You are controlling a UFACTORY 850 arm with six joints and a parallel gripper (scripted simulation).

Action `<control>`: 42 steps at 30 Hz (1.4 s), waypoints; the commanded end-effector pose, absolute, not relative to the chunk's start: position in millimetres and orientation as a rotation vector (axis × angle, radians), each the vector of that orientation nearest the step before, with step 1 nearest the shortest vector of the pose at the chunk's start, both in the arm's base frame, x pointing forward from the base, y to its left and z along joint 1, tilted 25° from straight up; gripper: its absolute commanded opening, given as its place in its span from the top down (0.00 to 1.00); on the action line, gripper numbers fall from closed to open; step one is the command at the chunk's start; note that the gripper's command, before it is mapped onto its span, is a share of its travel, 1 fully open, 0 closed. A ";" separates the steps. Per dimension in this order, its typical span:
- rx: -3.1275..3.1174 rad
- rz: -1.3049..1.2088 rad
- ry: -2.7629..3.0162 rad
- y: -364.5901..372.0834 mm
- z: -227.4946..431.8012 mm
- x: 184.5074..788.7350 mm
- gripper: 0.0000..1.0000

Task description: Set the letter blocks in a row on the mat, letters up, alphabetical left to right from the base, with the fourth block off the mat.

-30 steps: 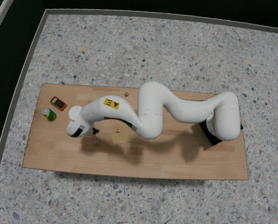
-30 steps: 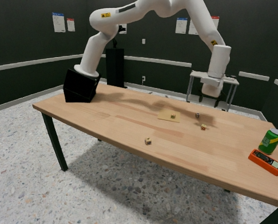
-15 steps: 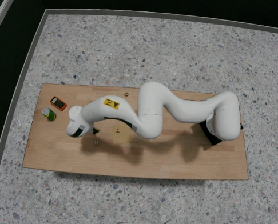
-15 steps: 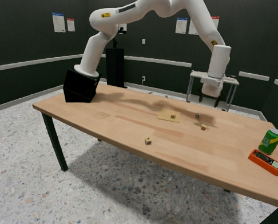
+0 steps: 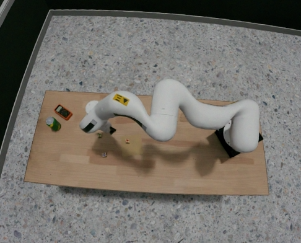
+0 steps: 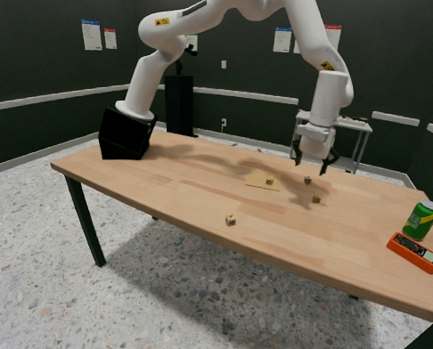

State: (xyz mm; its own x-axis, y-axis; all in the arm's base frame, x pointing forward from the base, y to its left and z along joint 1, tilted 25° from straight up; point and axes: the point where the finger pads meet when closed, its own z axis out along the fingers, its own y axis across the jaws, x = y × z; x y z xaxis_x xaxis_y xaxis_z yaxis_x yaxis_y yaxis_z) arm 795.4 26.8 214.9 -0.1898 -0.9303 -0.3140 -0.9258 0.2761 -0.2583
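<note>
Four small blocks lie on the wooden table; their top faces are too small to read. One block [image 5: 127, 141] [image 6: 269, 181] sits on the tan mat [image 5: 133, 144] [image 6: 263, 180]. Two blocks lie off the mat beyond it: one [image 5: 99, 134] [image 6: 316, 198] just below my gripper, the other [image 5: 104, 154] [image 6: 307, 179] a little further off. The fourth block [image 6: 230, 219] lies alone near the table edge and is hidden by the arm in the overhead view. My gripper [image 5: 106, 131] [image 6: 311, 166] is open and empty, pointing down, hovering above the two off-mat blocks.
A green can [image 5: 53, 123] [image 6: 420, 219] and an orange handheld device [image 5: 63, 111] [image 6: 414, 252] lie at the table end far from the robot's base [image 5: 236, 141] [image 6: 124, 138]. The arm arches over the middle of the table.
</note>
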 end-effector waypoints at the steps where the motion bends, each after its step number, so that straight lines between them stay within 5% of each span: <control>1: -1.674 -0.007 2.120 -1.2 203.0 781.0 0.00; 23: -1.656 -0.049 2.147 -158.4 118.9 641.0 0.00; 42: -1.656 -0.050 2.149 -161.0 117.3 637.3 0.00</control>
State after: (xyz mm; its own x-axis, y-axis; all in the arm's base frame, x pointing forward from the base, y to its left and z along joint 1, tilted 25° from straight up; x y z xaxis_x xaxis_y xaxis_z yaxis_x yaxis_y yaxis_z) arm 636.8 -160.5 116.4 -0.1984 -0.9306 -0.3075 -0.9160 0.2877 -0.2796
